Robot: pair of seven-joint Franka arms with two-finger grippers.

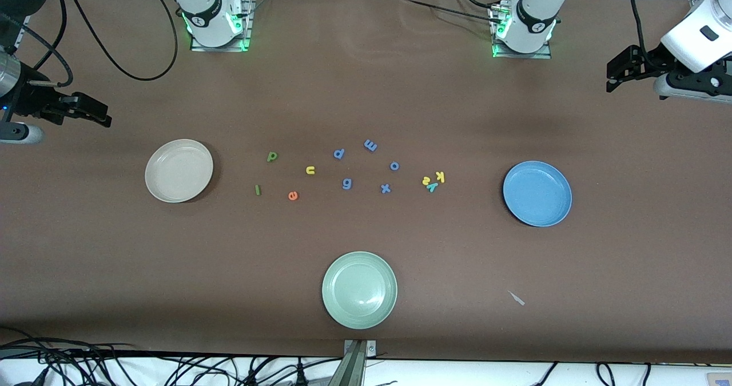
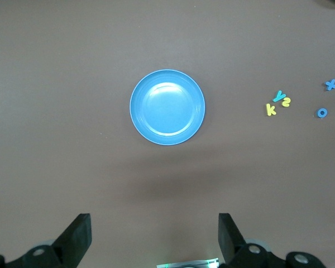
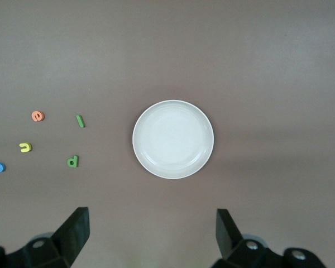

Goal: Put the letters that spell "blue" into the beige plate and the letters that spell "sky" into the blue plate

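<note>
Nothing sorted yet: beige plate (image 1: 179,170) and blue plate (image 1: 537,193) both empty, so first step not begun. Left gripper (image 2: 154,237) up in the air at the left arm's end of the worktop, looking down on the blue plate, fingers (image 2: 77,237) released and holding nothing. Right gripper (image 3: 152,234) the same at the right arm's end, over the bare worktop by the beige plate, fingers spread, empty.

Green "d" (image 1: 272,156), green "l" (image 1: 257,190), yellow "u" (image 1: 310,170) and orange "e" (image 1: 293,195) loose in mid-worktop, nearer the beige plate. Yellow "s" (image 1: 426,180), yellow "k" (image 1: 440,176) and teal "y" (image 1: 433,187) crowded together, apparently touching, nearer the blue plate.

Next move probably: descend on one letter, pinch narrowly. Care needed at the crowded three. Plenty of open room around; all letters well away from every worktop edge. Pale green plate (image 1: 359,289) near the front edge, to avoid.
</note>
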